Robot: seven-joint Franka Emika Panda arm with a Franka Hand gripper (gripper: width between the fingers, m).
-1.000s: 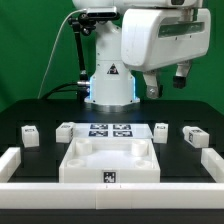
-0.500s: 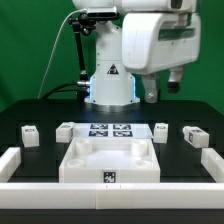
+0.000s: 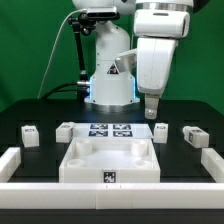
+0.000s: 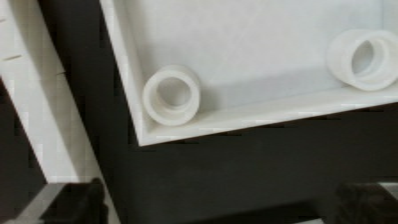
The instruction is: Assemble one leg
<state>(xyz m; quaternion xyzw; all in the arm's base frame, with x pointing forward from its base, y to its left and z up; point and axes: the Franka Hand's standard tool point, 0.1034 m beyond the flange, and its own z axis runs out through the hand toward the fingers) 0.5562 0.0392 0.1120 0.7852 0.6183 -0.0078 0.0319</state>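
Several legs lie on the black table as small white blocks with marker tags: two at the exterior view's left (image 3: 30,134) (image 3: 65,131) and two at its right (image 3: 160,130) (image 3: 193,134). The large white tray (image 3: 110,160) lies in front of them; its corner with two round sockets (image 4: 173,95) shows in the wrist view. My gripper (image 3: 152,106) hangs point-down in the air, above and just behind the inner right leg. In the wrist view the gripper (image 4: 217,203) is open, its fingertips (image 4: 63,200) wide apart, with only black table between them. It holds nothing.
The marker board (image 3: 110,129) lies behind the tray, by the robot base. A low white wall (image 3: 10,160) borders the work area on the left, right (image 3: 212,160) and front; one stretch of the wall (image 4: 45,110) shows in the wrist view beside the tray.
The hand has swung from a tilted pose at the exterior view's right to a vertical one, moving left and down toward the inner right leg. The parts on the table have not moved.
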